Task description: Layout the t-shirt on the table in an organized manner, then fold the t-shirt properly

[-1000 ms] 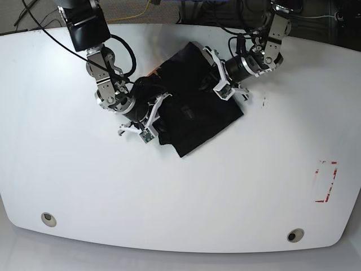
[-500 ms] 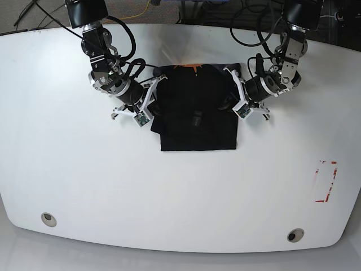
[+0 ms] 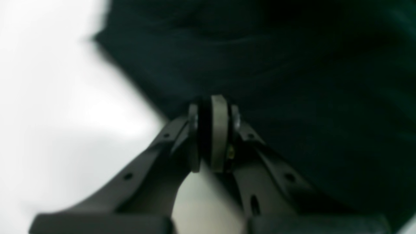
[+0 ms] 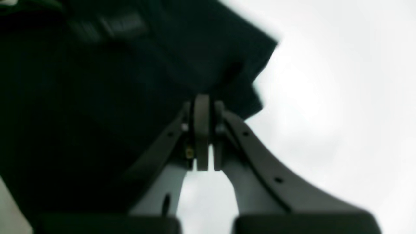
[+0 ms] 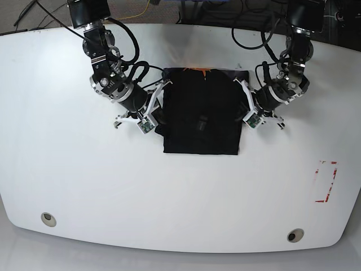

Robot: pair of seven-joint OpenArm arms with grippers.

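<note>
The black t-shirt (image 5: pixel 200 113) lies as a folded rectangle on the white table (image 5: pixel 180 192), slightly behind its middle, with an orange label at its far edge. My left gripper (image 5: pixel 245 105) is shut on the shirt's right edge. In the left wrist view its pads (image 3: pixel 219 130) pinch a thin layer of the black t-shirt (image 3: pixel 292 81). On the opposite side, my right gripper (image 5: pixel 158 107) is shut on the left edge. The right wrist view shows its closed tips (image 4: pixel 202 130) at a corner of the t-shirt (image 4: pixel 130 81). Both wrist views are blurred.
A red rectangular outline (image 5: pixel 326 180) marks the table's right side. Two round holes (image 5: pixel 48 218) (image 5: pixel 294 235) sit near the front edge. Cables and dark floor lie beyond the far edge.
The t-shirt has swung from a diagonal heap to a rectangle square with the table. Both arms moved apart and turned with it, still gripping its two side edges.
</note>
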